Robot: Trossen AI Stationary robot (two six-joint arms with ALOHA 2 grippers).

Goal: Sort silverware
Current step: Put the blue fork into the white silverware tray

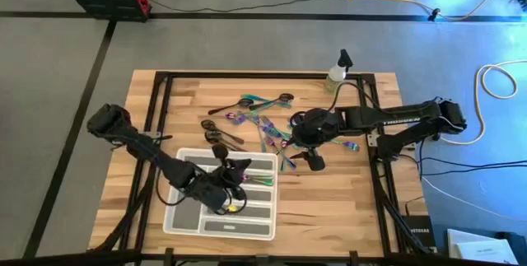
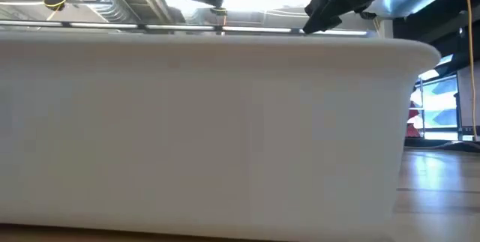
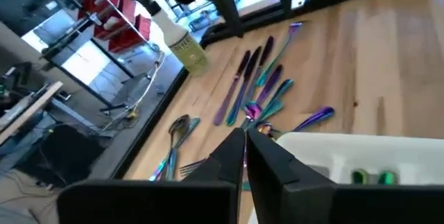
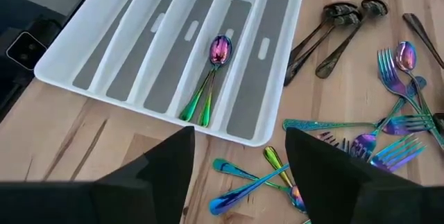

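Note:
Iridescent and dark silverware (image 1: 263,126) lies scattered on the wooden table beyond the white compartment tray (image 1: 177,217). Two iridescent spoons (image 4: 218,50) lie side by side in one tray compartment. My left gripper (image 3: 245,137) hovers shut above the tray's far edge, pointing at the scattered pieces (image 3: 257,78). To the right of the tray, my right gripper (image 4: 239,175) stands open above several iridescent pieces (image 4: 257,175), touching none. Dark spoons (image 4: 340,16) rest flat beyond them. In the low view the tray wall (image 2: 210,122) hides the table. My left gripper is shut, and a small iridescent bit (image 3: 252,112) shows right at its fingertips. I cannot tell whether the fingers touch it or whether it lies on the table beyond them.
A small spray bottle (image 1: 338,70) stands at the table's far edge, also seen in the left wrist view (image 3: 182,40). Bare wood lies to the right of the tray and along the table's near right side (image 1: 346,208). Cables run over the floor around the table.

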